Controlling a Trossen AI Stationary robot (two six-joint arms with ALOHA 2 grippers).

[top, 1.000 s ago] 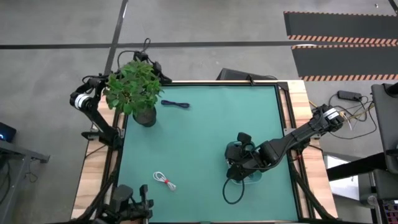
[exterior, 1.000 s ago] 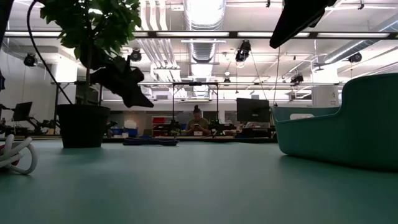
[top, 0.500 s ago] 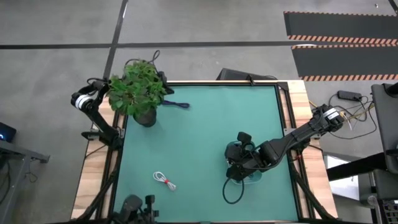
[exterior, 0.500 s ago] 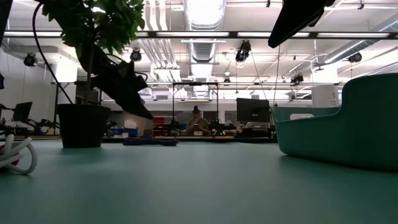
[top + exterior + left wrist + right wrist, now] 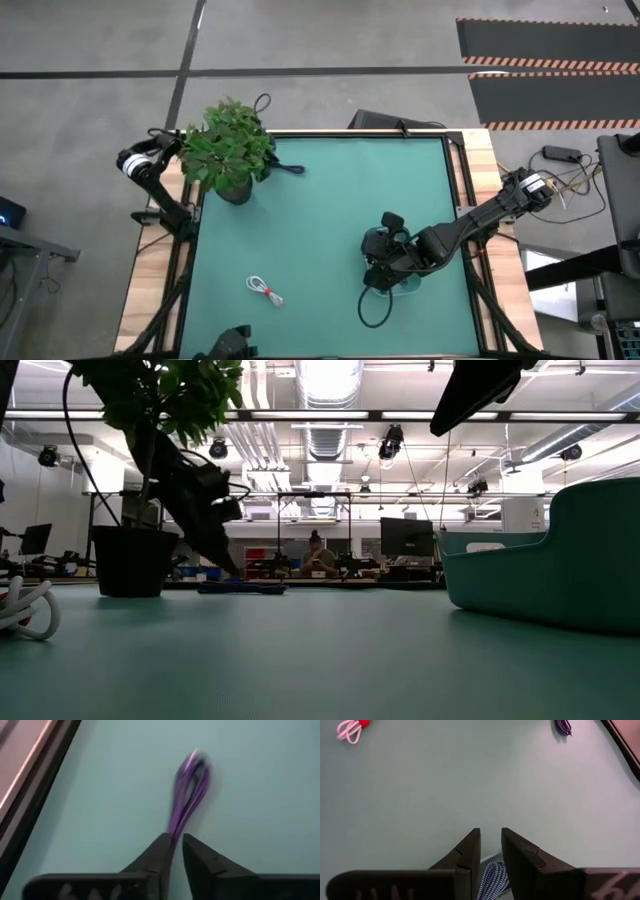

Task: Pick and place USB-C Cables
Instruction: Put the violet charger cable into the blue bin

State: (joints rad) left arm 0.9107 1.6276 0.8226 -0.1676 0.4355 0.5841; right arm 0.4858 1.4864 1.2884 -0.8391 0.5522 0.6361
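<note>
The navy cable bundle (image 5: 290, 168) lies flat near the table's far edge, beside the plant. My left gripper (image 5: 173, 837) comes down on it through the leaves. Its fingertips are a narrow gap apart, in line with the bundle's near end (image 5: 175, 827) and just above the bundle (image 5: 240, 588) in the low view. The white cable with the red tie (image 5: 265, 290) lies near the near edge. My right gripper (image 5: 491, 832) hangs over the teal bin (image 5: 403, 287), narrowly open. A braided cable (image 5: 492, 877) shows in its gap. The thin dark loop (image 5: 374, 306) beside the bin is my right arm's own cable. My left gripper touches nothing that I can see. My right gripper stands over the braided cable, but its own fingers hide the sides of the bundle, so I cannot tell whether they touch it or whether it lies in the bin below.
A potted plant (image 5: 228, 155) stands at the far left corner, and its foliage covers my left gripper in the high view. Its pot (image 5: 130, 560) is left of the navy cable. The teal bin wall (image 5: 560, 560) rises at the right. Bare green mat spans the middle.
My left gripper has come steadily down toward the navy cable, moving a little toward the table's near edge. The plant's foliage has shifted rightward with the arm passing through it. The cables and my right arm have stayed put.
</note>
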